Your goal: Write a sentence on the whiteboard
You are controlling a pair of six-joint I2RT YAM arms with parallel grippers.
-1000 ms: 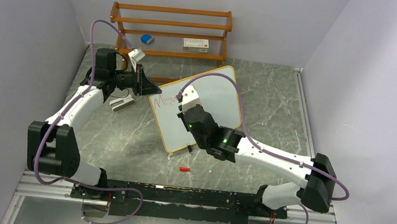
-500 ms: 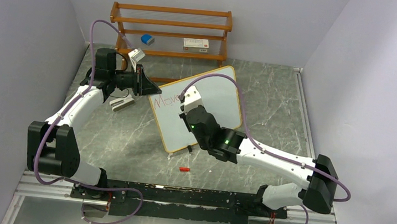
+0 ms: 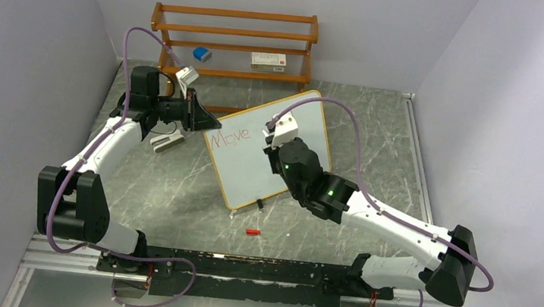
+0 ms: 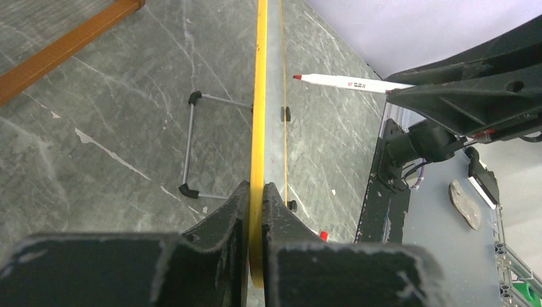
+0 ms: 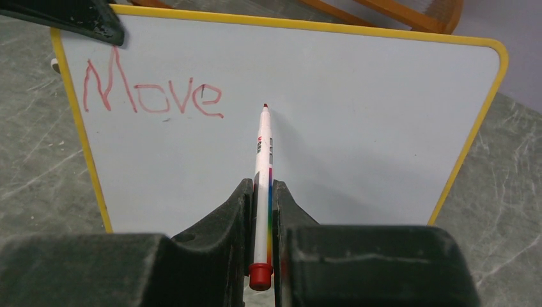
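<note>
Red ink: is spelling "Move" (image 5: 153, 94) in the far left corner of the board, one word, likely only the start.
Whiteboard (image 3: 248, 174): is standing mid-scene, just near of the rack (image 3: 234, 31).
Left gripper (image 4: 255, 192): is pinching the board's yellow edge.
Right gripper (image 5: 262, 192): is clamping the marker (image 5: 263, 153), tip just right of the word.
Remaining: rest of the sentence is awaiting writing.

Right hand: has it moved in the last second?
Yes. In the top view the right hand with its marker has shifted right along the whiteboard, clear of the red "Move" it partly covered.
</note>
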